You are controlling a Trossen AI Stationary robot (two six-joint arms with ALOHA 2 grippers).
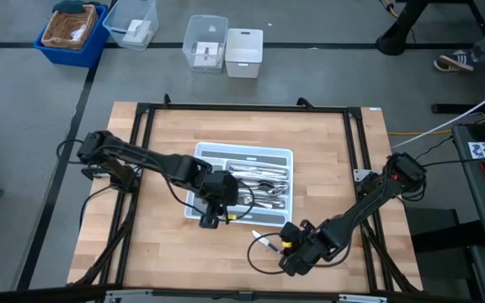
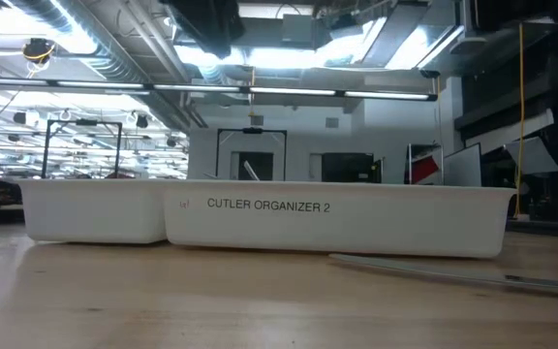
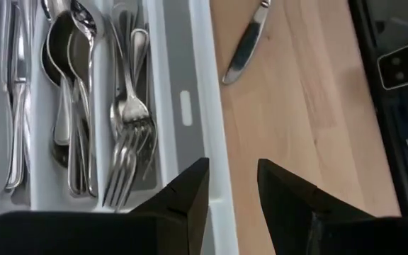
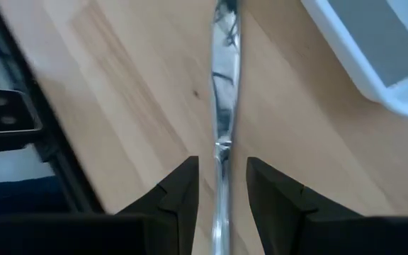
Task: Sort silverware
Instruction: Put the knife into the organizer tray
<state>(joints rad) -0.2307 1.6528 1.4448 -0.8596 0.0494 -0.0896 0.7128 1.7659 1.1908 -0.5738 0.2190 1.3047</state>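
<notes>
Straddling the slim silver table knife (image 4: 222, 106) flat on the wooden tabletop (image 1: 158, 244), low in the high view's frame, the right end effector (image 4: 222, 185) is spread and could pinch askew, skidding the blade away. Farther up, mid-frame, the left end effector (image 3: 231, 191) hangs spread over the white compartmented tray's (image 3: 202, 85) edge, where forks and spoons (image 3: 69, 92) lie sorted.

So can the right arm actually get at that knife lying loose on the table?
Probably yes. The right pincer is open with the knife lined up between its fingers on bare wood, and the white tray sits off to one side, not blocking.
</notes>
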